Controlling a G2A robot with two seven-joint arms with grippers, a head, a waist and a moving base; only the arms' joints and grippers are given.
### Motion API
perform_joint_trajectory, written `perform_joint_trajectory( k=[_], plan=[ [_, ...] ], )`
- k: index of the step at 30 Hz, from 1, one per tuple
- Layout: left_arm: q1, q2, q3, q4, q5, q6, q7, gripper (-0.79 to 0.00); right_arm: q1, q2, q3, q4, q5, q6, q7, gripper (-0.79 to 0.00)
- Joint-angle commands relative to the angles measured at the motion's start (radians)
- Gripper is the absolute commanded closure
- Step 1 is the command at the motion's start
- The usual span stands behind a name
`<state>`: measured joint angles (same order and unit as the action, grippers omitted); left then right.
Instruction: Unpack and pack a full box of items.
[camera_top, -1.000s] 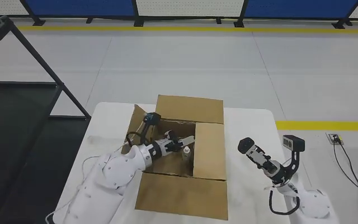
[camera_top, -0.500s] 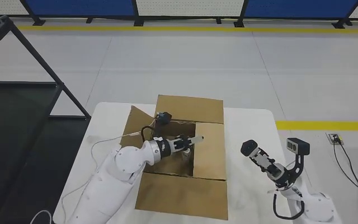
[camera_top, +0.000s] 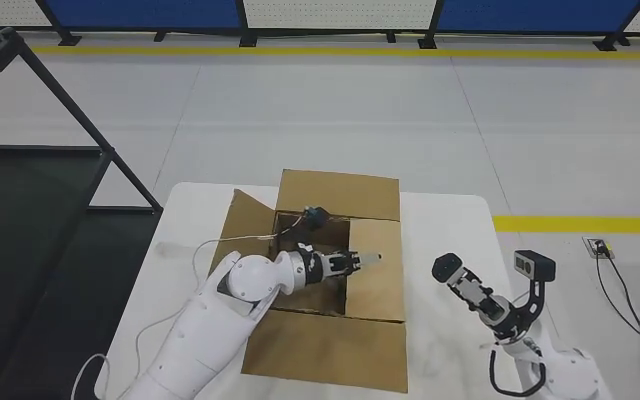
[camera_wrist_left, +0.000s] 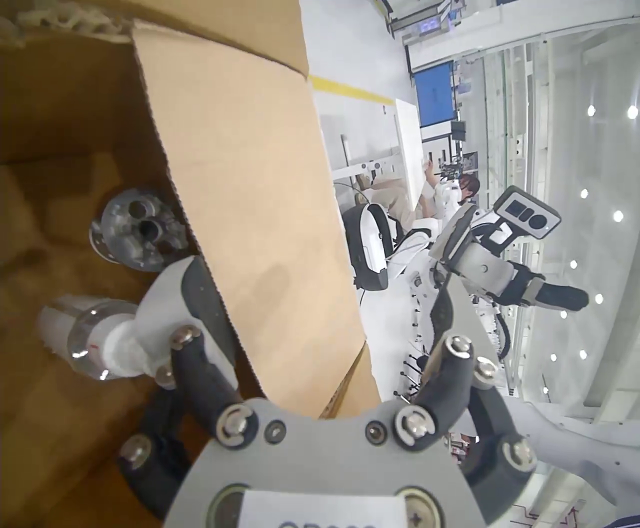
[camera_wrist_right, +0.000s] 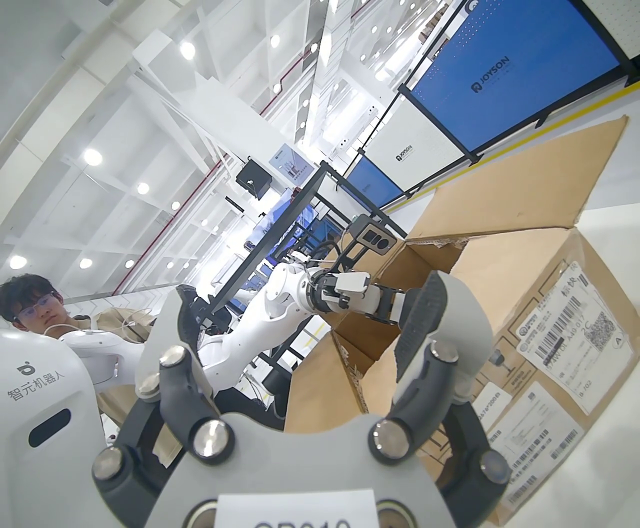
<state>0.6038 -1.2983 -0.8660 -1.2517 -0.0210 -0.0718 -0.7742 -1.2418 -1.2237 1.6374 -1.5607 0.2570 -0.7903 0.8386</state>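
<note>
An open cardboard box (camera_top: 330, 345) sits mid-table with its flaps folded out. My left gripper (camera_top: 354, 261) is open at the box's right flap (camera_wrist_left: 250, 210), one finger (camera_wrist_left: 197, 285) inside the box and the other outside, with the flap edge between them. Inside, close to that inner finger, lie a metal cylinder (camera_wrist_left: 137, 235) and a clear bottle (camera_wrist_left: 87, 340) with a white cap. My right gripper (camera_top: 447, 268) is open and empty, raised over the table to the right of the box (camera_wrist_right: 525, 310).
The white table (camera_top: 190, 230) has bare surface left and right of the box. A black metal frame (camera_top: 70, 150) stands off the table's left side. Printed labels (camera_wrist_right: 570, 320) cover the box's side wall.
My left gripper has swung rightward across the box, from over the bottle to the right flap's edge. The right arm has drawn back slightly toward the table's near right corner.
</note>
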Motion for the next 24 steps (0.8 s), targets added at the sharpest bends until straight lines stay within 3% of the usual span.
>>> perform_joint_trajectory(
  k=[1, 6, 17, 24],
  plan=[
    [-0.004, -0.005, 0.007, 0.006, -0.002, -0.008, 0.007, -0.785, -0.003, 0.003, -0.001, -0.002, 0.000, -0.001, -0.003, -0.785],
    [-0.002, -0.009, 0.003, -0.018, -0.001, -0.030, 0.016, -0.785, -0.009, 0.009, -0.004, -0.007, 0.006, -0.010, -0.004, -0.785],
    [0.034, 0.003, -0.049, -0.168, 0.041, -0.018, 0.035, -0.785, -0.010, 0.025, -0.009, -0.016, 0.044, -0.027, 0.016, -0.785],
    [0.001, -0.017, 0.003, -0.224, 0.074, 0.005, 0.061, -0.785, -0.047, 0.044, 0.026, -0.026, 0.160, -0.064, 0.093, -0.785]
  ],
)
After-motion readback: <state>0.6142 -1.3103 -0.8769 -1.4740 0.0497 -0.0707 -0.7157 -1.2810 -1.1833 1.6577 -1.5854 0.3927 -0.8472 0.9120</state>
